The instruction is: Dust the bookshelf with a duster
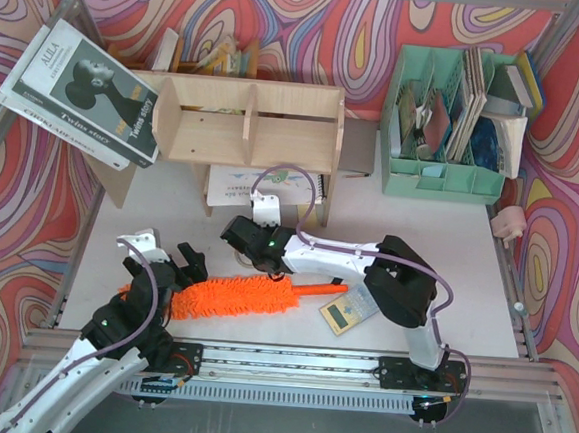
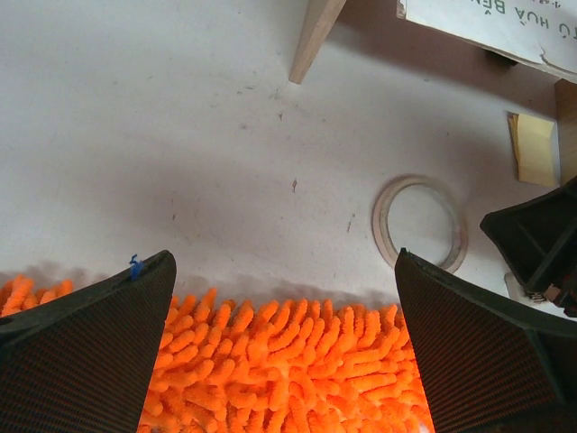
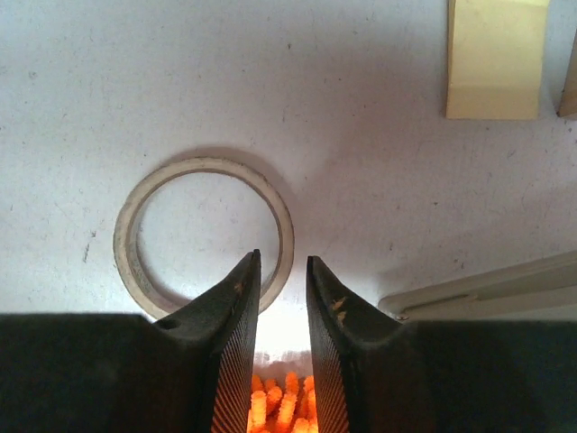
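The orange fluffy duster (image 1: pixel 233 294) lies flat on the white table, its thin handle pointing right. My left gripper (image 1: pixel 174 276) is open and hovers above the left part of the shaggy head (image 2: pixel 288 370), which runs across beneath both fingers, not pressing it. At the far edge of the head, my right gripper (image 1: pixel 256 254) has its jaws nearly together, with nothing between the fingers and orange strands showing through the gap from below; the tips (image 3: pixel 282 262) reach past the head over bare table. The plywood bookshelf (image 1: pixel 247 123) stands beyond at the back.
A pale tape ring (image 3: pixel 135 234) lies on the table just ahead of the right fingertips. A notebook (image 1: pixel 272 185) sits under the shelf, a small card (image 1: pixel 347 311) by the handle. A mint-green organizer (image 1: pixel 443 173) stands back right, a leaning book (image 1: pixel 89 90) back left.
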{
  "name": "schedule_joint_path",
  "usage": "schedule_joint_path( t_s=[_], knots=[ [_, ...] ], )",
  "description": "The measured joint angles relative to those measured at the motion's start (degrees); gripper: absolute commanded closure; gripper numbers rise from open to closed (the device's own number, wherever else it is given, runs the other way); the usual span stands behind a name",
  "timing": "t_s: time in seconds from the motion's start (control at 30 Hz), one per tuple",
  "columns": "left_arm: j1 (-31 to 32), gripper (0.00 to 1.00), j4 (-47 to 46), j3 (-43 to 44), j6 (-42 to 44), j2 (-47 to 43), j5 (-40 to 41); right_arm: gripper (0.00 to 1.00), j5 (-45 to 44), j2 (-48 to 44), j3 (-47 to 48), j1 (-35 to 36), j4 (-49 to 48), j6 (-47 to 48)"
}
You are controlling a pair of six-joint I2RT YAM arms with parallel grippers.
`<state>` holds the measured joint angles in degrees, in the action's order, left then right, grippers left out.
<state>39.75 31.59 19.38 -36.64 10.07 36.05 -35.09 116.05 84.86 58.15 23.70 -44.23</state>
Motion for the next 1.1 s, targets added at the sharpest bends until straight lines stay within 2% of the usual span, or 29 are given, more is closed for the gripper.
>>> schedule_joint_path(
  t_s=[0.17, 0.37, 0.57, 0.77, 0.93, 1.1],
  knots=[
    [0.0, 0.02, 0.0, 0.0, 0.0, 1.0, 0.0, 0.45, 0.0, 0.1, 0.0, 0.0, -0.6, 0.6],
    [0.0, 0.01, -0.1, 0.0, -0.5, 4.0, 0.5, 0.33, 1.3, -2.2, -3.9, 0.0, -5.8, 5.6],
    [0.0, 0.01, 2.2, 2.4, -6.9, 10.2, 3.3, 0.29, 7.0, -12.8, -17.2, 0.0, -16.2, 17.7],
    [0.0, 0.02, 8.2, 6.4, -17.3, 15.8, 5.7, 0.24, 17.2, -22.4, -26.8, 0.3, -26.1, 30.4],
    [0.0, 0.02, 13.1, 9.8, -24.3, 17.7, 6.9, 0.16, 25.8, -25.4, -33.1, 1.1, -32.1, 37.6],
    [0.0, 0.01, 17.7, 13.0, -31.2, 18.3, 8.0, 0.10, 31.8, -25.2, -34.8, 1.9, -34.5, 42.8]
  ],
)
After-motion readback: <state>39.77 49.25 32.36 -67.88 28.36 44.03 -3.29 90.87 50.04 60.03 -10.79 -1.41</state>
